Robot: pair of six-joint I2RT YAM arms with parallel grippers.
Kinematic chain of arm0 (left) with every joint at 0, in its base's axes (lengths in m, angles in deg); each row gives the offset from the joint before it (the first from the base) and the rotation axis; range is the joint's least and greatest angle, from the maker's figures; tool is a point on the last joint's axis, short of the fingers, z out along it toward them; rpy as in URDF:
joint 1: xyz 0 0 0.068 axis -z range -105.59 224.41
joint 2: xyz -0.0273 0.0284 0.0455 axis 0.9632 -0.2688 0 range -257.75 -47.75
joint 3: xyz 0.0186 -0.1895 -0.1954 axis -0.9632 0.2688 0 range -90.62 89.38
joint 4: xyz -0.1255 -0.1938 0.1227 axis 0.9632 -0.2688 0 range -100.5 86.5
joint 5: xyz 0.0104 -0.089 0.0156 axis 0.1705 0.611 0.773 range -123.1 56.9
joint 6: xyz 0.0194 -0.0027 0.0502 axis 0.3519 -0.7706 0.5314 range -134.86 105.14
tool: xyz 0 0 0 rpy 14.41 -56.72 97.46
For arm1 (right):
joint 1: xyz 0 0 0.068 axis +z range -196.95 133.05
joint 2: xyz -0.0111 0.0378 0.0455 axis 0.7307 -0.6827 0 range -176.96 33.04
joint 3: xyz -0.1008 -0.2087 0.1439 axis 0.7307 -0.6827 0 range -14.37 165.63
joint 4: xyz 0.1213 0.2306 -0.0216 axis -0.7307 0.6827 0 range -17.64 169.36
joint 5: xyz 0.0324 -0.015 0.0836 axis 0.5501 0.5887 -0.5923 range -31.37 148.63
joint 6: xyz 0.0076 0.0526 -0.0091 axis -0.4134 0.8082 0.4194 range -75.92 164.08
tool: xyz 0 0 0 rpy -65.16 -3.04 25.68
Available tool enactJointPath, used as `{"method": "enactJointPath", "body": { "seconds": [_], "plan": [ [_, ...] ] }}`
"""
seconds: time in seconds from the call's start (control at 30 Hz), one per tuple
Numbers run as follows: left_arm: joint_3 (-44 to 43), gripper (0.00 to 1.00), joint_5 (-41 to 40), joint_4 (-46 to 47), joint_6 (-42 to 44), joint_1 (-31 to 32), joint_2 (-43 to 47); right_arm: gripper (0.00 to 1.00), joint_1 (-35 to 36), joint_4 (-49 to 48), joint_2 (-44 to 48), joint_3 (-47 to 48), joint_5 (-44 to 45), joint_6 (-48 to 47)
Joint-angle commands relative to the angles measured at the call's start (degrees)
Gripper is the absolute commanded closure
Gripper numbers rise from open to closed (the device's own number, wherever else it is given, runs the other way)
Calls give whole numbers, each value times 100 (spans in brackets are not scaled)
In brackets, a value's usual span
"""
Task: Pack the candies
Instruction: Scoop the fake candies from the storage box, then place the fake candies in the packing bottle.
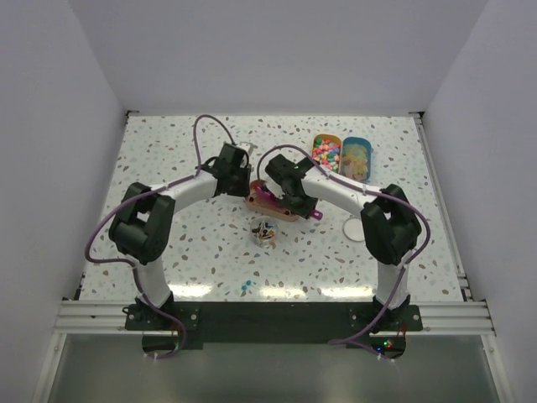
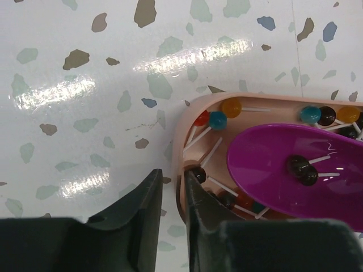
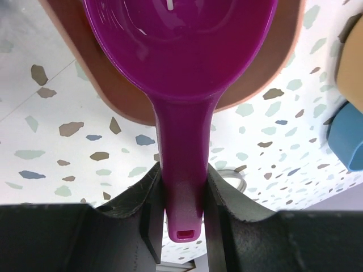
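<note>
Right gripper [image 3: 182, 181] clamps the handle of a purple plastic scoop [image 3: 181, 56]; two dark round candies [image 2: 302, 169] lie in its bowl, ahead of the fingers. Left gripper [image 2: 173, 195] stands slightly parted astride the rim of the pink oval tray [image 2: 180, 130]. Unheld, the tray could slide under the scoop, and a tilt would spill them.

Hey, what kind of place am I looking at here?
Most likely a robot test cell, not a kitchen or shop: plain white walls box in a speckled tabletop, a left arm and right arm are mounted along a metal rail, and the right gripper holds a purple scoop over a candy tray.
</note>
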Motion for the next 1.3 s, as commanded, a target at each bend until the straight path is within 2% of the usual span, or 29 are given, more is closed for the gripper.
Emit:
{"method": "enactJointPath", "body": {
  "seconds": [0.0, 0.3, 0.43, 0.67, 0.77, 0.9, 1.13, 1.27],
  "plan": [
    [-105, 70, -87, 108, -7, -70, 358, 100, -19, -18, 531, 9, -55, 14],
    [9, 51, -34, 117, 10, -448, 1113, 100, 86, 447, 1268, -237, 288, 145],
    [141, 42, -104, 117, 54, -747, 1683, 100, 411, 860, 1541, -430, 866, 189],
    [474, 12, -596, 81, 195, -782, 2554, 100, 1272, 1519, 1999, -597, 1465, 409],
    [685, 4, -815, 29, 282, -800, 2871, 100, 1544, 1774, 2051, -676, 1589, 400],
    [931, 3, -1141, 20, 432, -817, 3153, 100, 1826, 1863, 2043, -834, 1782, 382],
    [1020, 3, -1388, 90, 582, -817, 3232, 100, 2160, 2328, 1648, -659, 2915, 628],
    [1037, 3, -1440, 82, 625, -826, 3250, 100, 2363, 2584, 1428, -659, 3048, 751]
  ]
}}
